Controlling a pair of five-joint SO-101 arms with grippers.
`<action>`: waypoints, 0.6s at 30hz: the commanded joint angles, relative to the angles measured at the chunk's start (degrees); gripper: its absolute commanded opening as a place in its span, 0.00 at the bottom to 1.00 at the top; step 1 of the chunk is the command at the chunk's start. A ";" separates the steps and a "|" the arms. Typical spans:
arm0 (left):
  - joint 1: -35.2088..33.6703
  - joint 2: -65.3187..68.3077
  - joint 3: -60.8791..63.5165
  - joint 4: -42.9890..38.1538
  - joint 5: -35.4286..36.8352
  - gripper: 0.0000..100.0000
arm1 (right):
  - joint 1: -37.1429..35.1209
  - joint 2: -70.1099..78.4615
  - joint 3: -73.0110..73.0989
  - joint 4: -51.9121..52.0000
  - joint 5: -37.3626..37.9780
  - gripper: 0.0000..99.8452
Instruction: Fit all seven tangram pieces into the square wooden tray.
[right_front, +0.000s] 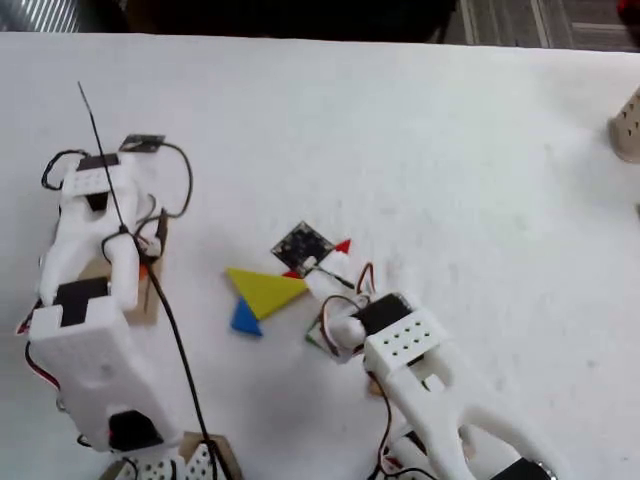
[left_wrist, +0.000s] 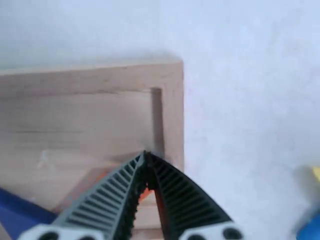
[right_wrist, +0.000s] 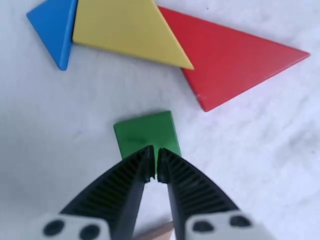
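Table (right_front: 450, 150) white, with the square wooden tray (left_wrist: 100, 77) at nine o'clock under the left arm, one corner of its rim in plain sight. Loose pieces near the middle, well apart from the tray: red triangle (right_wrist: 230, 65) at two o'clock of the yellow triangle (right_front: 265, 290), about its size and touching it; blue triangle (right_front: 245, 318) at yellow's seven o'clock, also touching; green square (right_wrist: 146, 132) alone at four o'clock. Orange piece (left_wrist: 100, 175) lying in the tray's recess. Left gripper (left_wrist: 145, 159) poised over that orange piece, tips pressed together (pinching it or merely above it: cannot tell). Right gripper (right_wrist: 154, 159) over the green square's near edge, jaws all but closed, clamping nothing. Step in hand, by the look of it: fetching the green square. Next move likely calls for spreading the jaws, straddling the square, pinching, then carrying toward nine o'clock.
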 joint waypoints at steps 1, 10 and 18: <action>1.80 -4.70 2.73 2.02 -1.41 0.02 | -0.13 -1.71 -0.70 -1.63 0.88 0.02; -5.41 -20.00 5.54 3.25 2.37 0.02 | -0.13 -1.71 -0.62 -1.71 0.88 0.02; -11.47 -30.73 27.60 -7.47 -8.35 0.02 | -0.13 -1.71 -0.62 -1.71 0.88 0.02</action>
